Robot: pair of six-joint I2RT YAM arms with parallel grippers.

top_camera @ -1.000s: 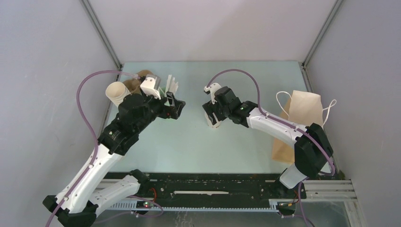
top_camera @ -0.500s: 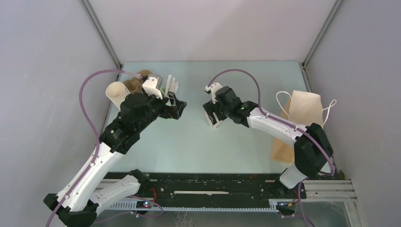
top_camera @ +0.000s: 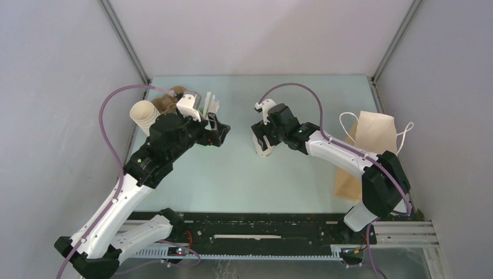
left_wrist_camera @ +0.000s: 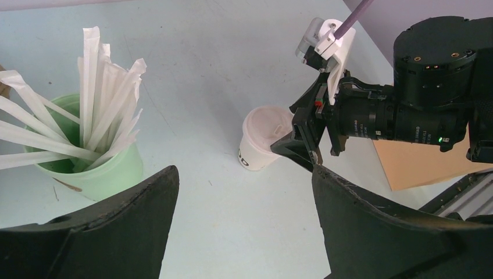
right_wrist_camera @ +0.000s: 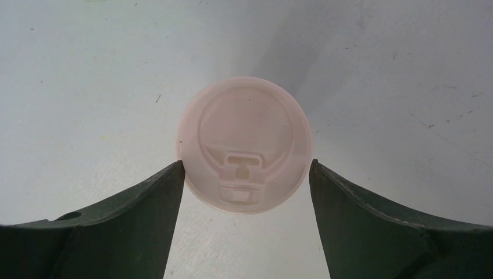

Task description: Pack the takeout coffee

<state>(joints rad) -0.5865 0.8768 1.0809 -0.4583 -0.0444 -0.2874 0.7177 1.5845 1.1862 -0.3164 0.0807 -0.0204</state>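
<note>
Nearest you on the right, the brown paper bag sits on the bench, well apart from the coffee cup. That cup stands upright mid-bench with its white lid on. Your right hand straddles it, spread wide, tips right at the lid's rim; whether they press it, you cannot tell. Your left hand hangs wide, holding nothing. Beyond, a green cup holds white straws, beside cream cups
</note>
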